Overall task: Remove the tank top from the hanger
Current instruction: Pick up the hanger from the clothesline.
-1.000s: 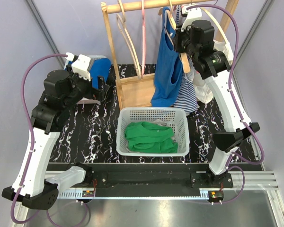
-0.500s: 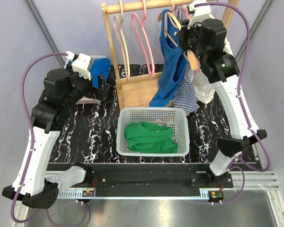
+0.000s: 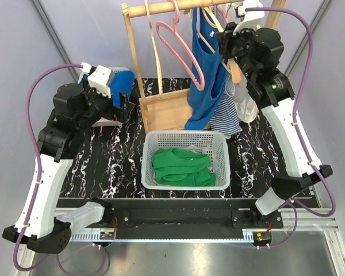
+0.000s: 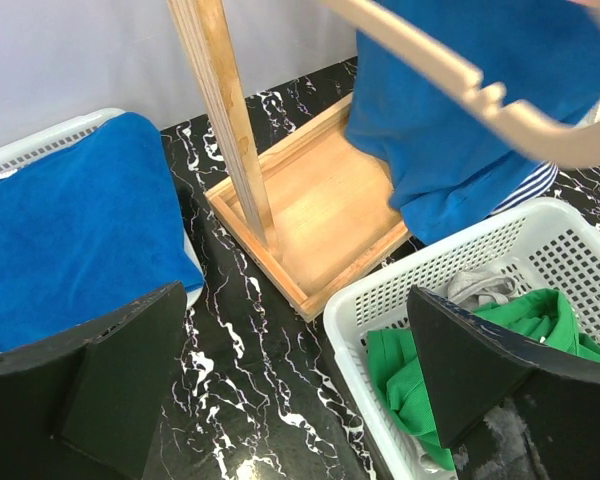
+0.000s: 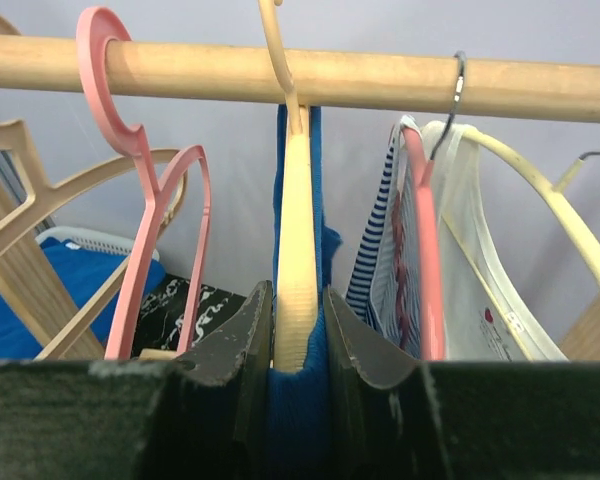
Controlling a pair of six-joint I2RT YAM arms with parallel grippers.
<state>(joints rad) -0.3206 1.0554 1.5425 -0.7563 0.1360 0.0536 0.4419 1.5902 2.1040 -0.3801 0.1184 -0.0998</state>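
The blue tank top [image 3: 206, 86] hangs on a pale wooden hanger [image 5: 297, 220] whose hook curves over the rack's rod [image 5: 380, 78]. My right gripper [image 5: 297, 296] is shut on the hanger's shoulder, with blue fabric [image 5: 300, 420] pinched between the jaws. From above, the right gripper [image 3: 229, 50] sits high at the rack's right end. The left gripper [image 4: 295, 300] is open and holds nothing, hovering over the marbled table between the rack's base and the blue towel's tray; in the top view the left gripper [image 3: 123, 106] stays left of the rack.
A pink hanger [image 3: 181, 49] and bare wooden ones hang left of the tank top, a striped garment [image 3: 224, 118] and a white one to its right. A white basket [image 3: 187, 135] holds green clothing. A blue towel [image 4: 70, 230] lies in a tray far left.
My right gripper rose and shifted right with the hanger, lifting the tank top up. The pink hanger's lower end swung to the right. The left arm stayed still.
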